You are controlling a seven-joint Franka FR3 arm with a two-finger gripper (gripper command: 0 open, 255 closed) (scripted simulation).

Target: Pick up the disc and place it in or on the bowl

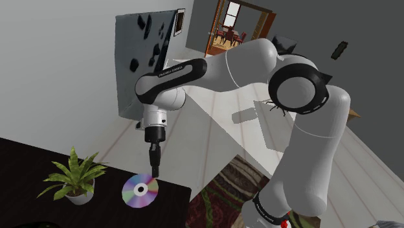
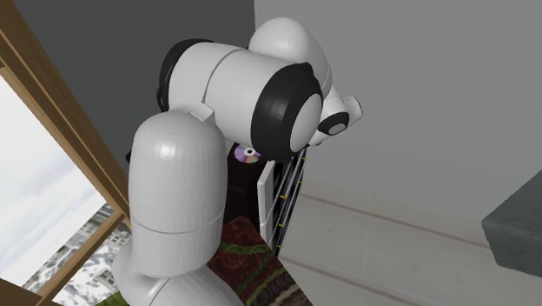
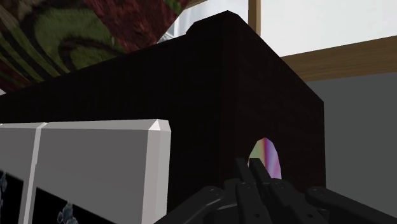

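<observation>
Rainbow-sheened thin disc (image 1: 140, 191) | flat on dark bench (image 1: 29, 162); likely light, stiff, slippery; take by rim | black gripper (image 1: 155, 171) pressed together, pinching rim

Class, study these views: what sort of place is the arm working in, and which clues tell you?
Likely a home's living room: a potted plant on a dark table, a patterned rug, and a wood-framed window.

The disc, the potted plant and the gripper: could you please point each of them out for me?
disc (image 1: 132, 193), shoulder view, on its rainbow face beside the hub.
potted plant (image 1: 72, 175), shoulder view, on its green leaves.
gripper (image 1: 155, 170), shoulder view, at its black tip.
</observation>
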